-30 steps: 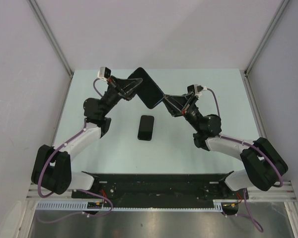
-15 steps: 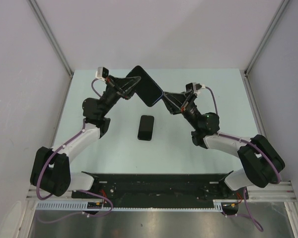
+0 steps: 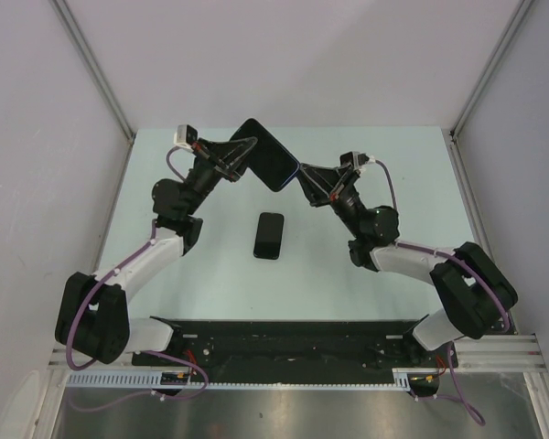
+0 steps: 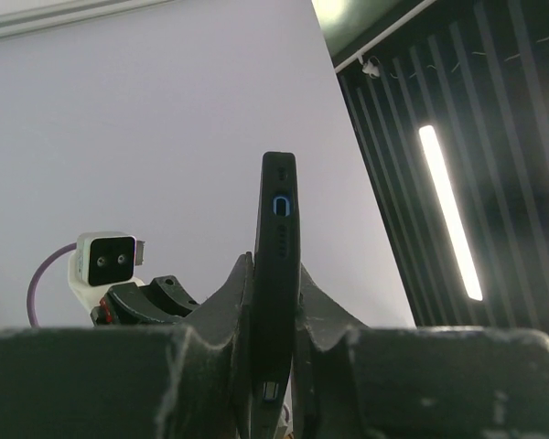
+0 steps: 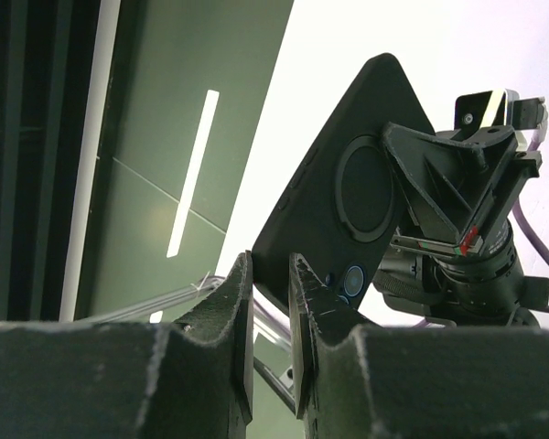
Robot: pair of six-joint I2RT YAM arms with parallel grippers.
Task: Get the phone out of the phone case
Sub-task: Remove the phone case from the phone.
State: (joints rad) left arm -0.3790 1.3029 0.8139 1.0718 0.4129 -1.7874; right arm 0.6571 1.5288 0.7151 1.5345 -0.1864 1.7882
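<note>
A black phone case is held up in the air over the far middle of the table, tilted on a diagonal. The phone sits inside it: its dark screen and a blue edge show on the open front, a blue rim at the port cutout and blue lens rings at the camera cutout. My left gripper is shut on the case's left edge, one finger against each face. My right gripper is shut on the case's lower right corner, on the side with the round ring.
A second black phone-shaped slab lies flat on the pale green table, below the held case and between the two arms. Grey walls close in the table on the left, right and far sides.
Both grippers have carried the cased phone slightly up-left in the top view. The right arm has stretched farther towards the middle. Both grips are unchanged.
</note>
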